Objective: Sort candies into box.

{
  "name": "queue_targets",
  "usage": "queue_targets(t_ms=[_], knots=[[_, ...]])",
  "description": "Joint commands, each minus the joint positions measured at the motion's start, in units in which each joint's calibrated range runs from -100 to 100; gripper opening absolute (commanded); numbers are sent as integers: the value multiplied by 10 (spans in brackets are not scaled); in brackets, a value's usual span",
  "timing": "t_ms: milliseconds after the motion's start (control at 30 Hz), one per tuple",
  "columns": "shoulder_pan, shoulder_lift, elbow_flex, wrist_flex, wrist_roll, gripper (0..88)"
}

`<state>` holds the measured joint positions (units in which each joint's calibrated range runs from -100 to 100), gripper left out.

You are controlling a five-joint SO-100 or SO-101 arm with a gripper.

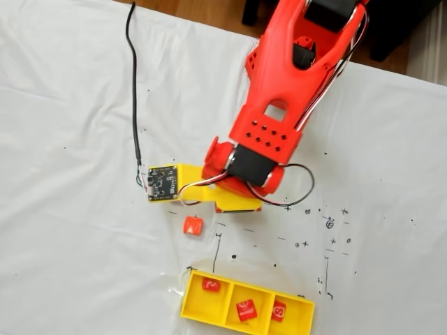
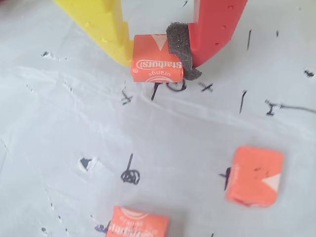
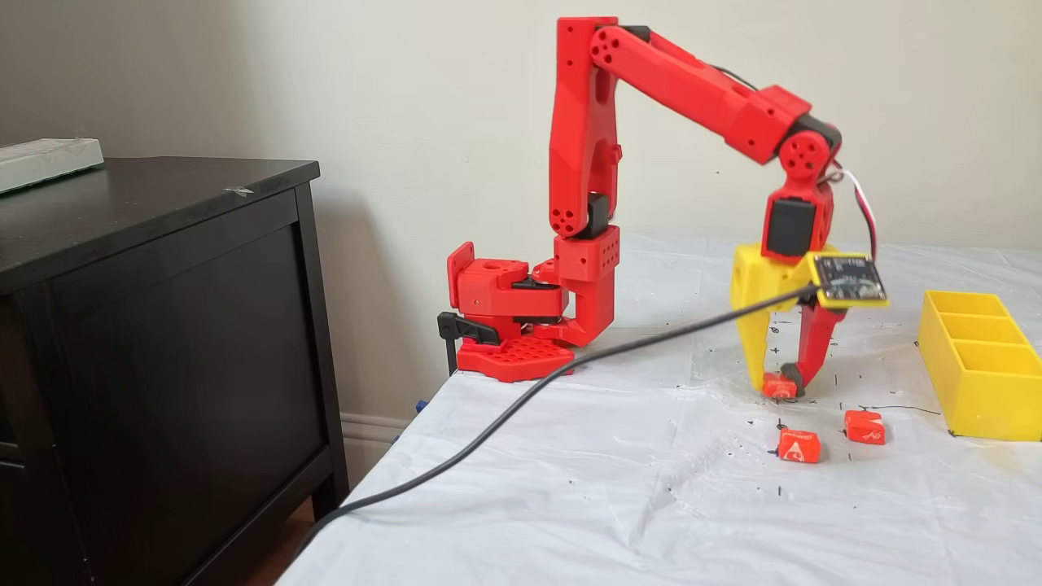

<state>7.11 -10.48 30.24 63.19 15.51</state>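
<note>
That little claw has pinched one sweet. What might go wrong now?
The gripper holds the candy only at its fingertips, against a loose-looking foam pad, so it might slip or twist out on the way to the box. Two loose candies lie close by and might get nudged.

Gripper (image 2: 159, 57) at top of wrist view, one candy (image 2: 157, 58) between its fingers, on table sheet (image 2: 59, 123). Two more candies nearer camera: one (image 2: 255, 176) lower right, one (image 2: 137, 224) at bottom edge. In a fixed view, box (image 1: 246, 301) lies below arm (image 1: 279, 105); one candy in each of three compartments: left (image 1: 210, 285), middle (image 1: 246, 309), right (image 1: 279, 310). Loose candy (image 1: 193, 225) between arm and box.
</note>
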Motion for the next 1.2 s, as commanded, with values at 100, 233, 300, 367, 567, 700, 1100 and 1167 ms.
queue_targets(t_ms=[100, 233, 300, 367, 567, 700, 1100, 1167], knots=[[-71, -117, -149, 55, -53, 2], [-100, -85, -239, 57, -87, 2], [-114, -68, -267, 54, -98, 2], [-125, -52, -299, 58, -109, 2], [-154, -44, -328, 32, -130, 2], [-170, -24, -328, -13, -143, 2], [-202, 95, -414, -84, -173, 2], [-204, 114, -430, -85, -174, 2]])
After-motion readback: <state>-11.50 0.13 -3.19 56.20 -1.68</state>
